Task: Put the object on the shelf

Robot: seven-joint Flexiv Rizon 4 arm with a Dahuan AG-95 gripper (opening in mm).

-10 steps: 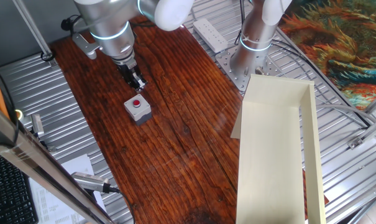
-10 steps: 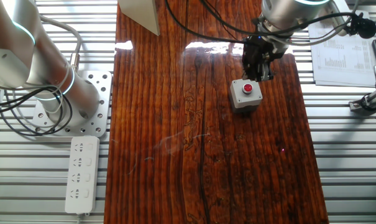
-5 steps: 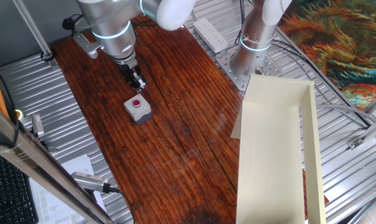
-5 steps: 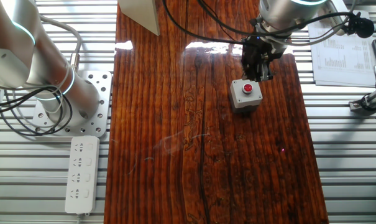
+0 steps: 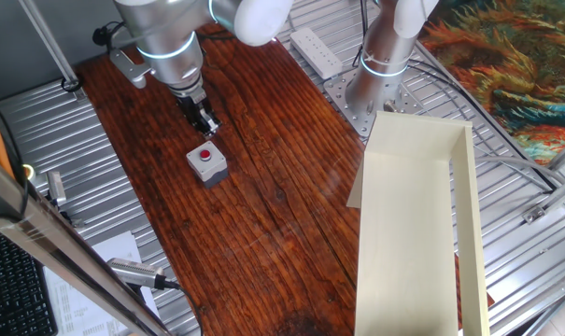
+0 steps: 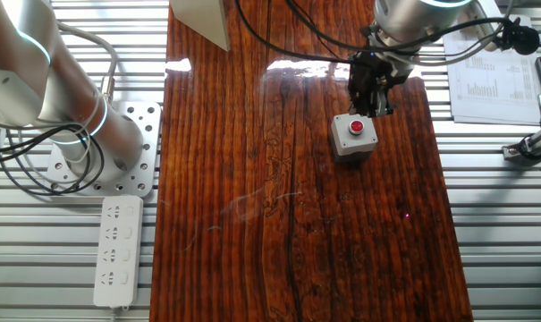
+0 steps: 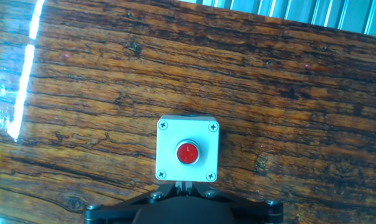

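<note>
The object, a small light-grey box [image 5: 207,162] with a red round button, sits on the dark wooden table near its far left end. It also shows in the other fixed view [image 6: 354,135] and in the hand view [image 7: 188,150]. My gripper [image 5: 207,128] hangs over the box and well above it, fingers together and holding nothing; it also shows in the other fixed view [image 6: 375,105] and at the hand view's bottom edge [image 7: 186,185]. The cream shelf [image 5: 408,224] lies at the table's right end, far from the box; only its corner [image 6: 198,20] shows in the other fixed view.
A white power strip [image 5: 317,51] lies on the metal frame beside a second arm's base [image 5: 380,65]; both also show in the other fixed view, the strip [image 6: 118,250] and the base [image 6: 73,125]. Papers [image 6: 494,85] lie past the table edge near the box.
</note>
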